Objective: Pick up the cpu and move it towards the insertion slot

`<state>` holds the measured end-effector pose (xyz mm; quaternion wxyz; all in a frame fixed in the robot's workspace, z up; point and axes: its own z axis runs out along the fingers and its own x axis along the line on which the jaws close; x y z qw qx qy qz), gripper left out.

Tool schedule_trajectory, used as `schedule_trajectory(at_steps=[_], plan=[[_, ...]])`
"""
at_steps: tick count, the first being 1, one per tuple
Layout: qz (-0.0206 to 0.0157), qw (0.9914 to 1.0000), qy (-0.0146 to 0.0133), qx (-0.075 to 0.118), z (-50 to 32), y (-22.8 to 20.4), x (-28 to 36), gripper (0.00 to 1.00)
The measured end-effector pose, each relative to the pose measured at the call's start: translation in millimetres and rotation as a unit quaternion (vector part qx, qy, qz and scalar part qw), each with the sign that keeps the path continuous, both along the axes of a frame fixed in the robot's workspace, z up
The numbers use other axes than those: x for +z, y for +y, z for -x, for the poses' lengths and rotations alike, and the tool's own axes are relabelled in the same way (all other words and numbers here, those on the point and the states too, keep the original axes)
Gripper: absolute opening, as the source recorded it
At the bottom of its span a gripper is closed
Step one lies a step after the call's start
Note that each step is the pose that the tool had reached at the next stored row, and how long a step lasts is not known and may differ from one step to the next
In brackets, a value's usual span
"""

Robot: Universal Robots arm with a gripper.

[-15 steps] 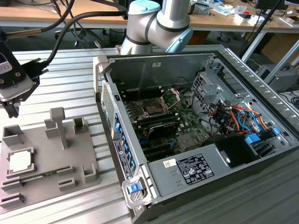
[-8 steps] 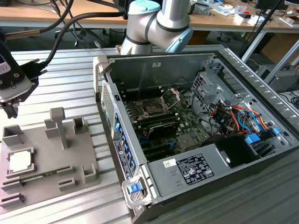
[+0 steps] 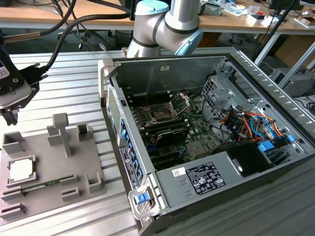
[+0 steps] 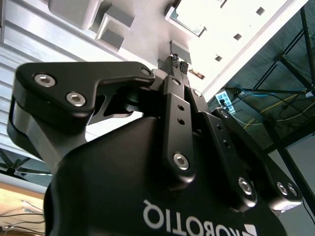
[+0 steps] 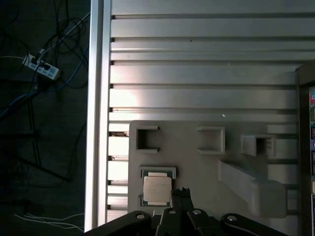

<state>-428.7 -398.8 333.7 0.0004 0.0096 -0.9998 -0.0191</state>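
Cpu [image 5: 157, 190] lying untouched in a recess of the grey tray [image 5: 202, 172]. Gripper [image 5: 181, 192] above the tray, just beside the chip, fingertips seemingly pressed together, grasping nothing. Insertion slot [image 3: 165, 112] well apart from the tray, inside the open computer case [image 3: 167, 71]. Pickup and move both not yet done.

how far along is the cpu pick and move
Nothing is done yet: the small silvery square cpu lies in the grey plastic tray. The gripper hangs near it, fingers shut and empty. Lifting it and carrying it to the metal-framed square socket remain.
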Motion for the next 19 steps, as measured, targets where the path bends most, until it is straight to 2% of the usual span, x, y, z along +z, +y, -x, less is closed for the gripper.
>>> schedule_trajectory(at_steps=[19], plan=[[0.0000,1.00000,0.0000,0.000,7.4,-1.2,-5.6,0.11]])
